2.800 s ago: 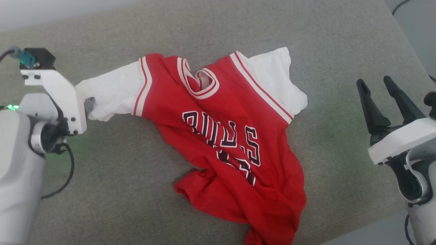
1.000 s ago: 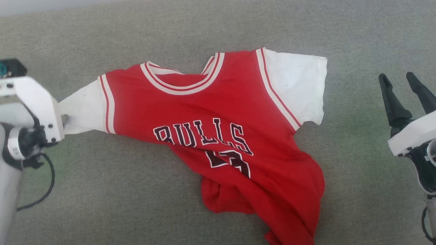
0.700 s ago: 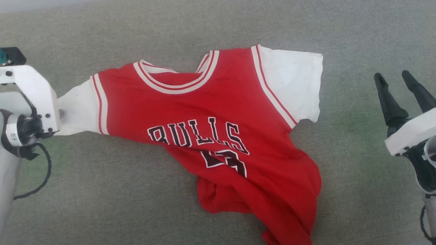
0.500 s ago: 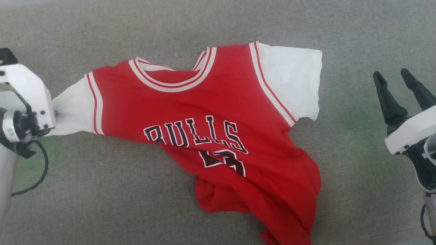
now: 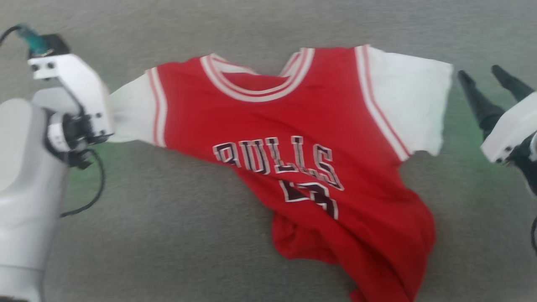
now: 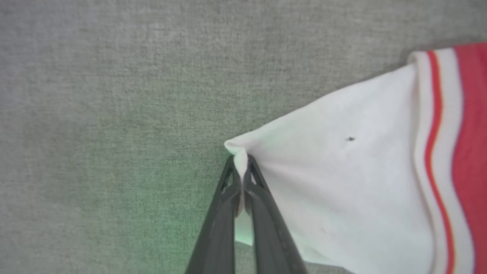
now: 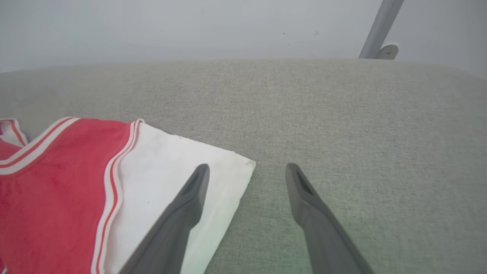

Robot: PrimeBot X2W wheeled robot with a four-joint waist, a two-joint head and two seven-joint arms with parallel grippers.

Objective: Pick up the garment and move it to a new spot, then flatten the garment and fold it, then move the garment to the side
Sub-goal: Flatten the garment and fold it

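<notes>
Where left gripper [image 6: 239,164] pinches, soft garment [image 6: 342,179] puckers.

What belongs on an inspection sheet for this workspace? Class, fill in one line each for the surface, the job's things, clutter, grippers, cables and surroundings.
Surface: grey woven fabric pad, with a green glow near each arm.
Job's things: red garment lies print side up, chest spread, lower part bunched; one white sleeve is pulled to a point.
Clutter: nothing seen.
Grippers: left gripper, jaws shut on that sleeve's edge; right gripper, jaws open by the other sleeve, holding nothing.
Cables: black cable loops from the left wrist.
Surroundings: pale wall and a grey metal strut beyond the pad.
</notes>
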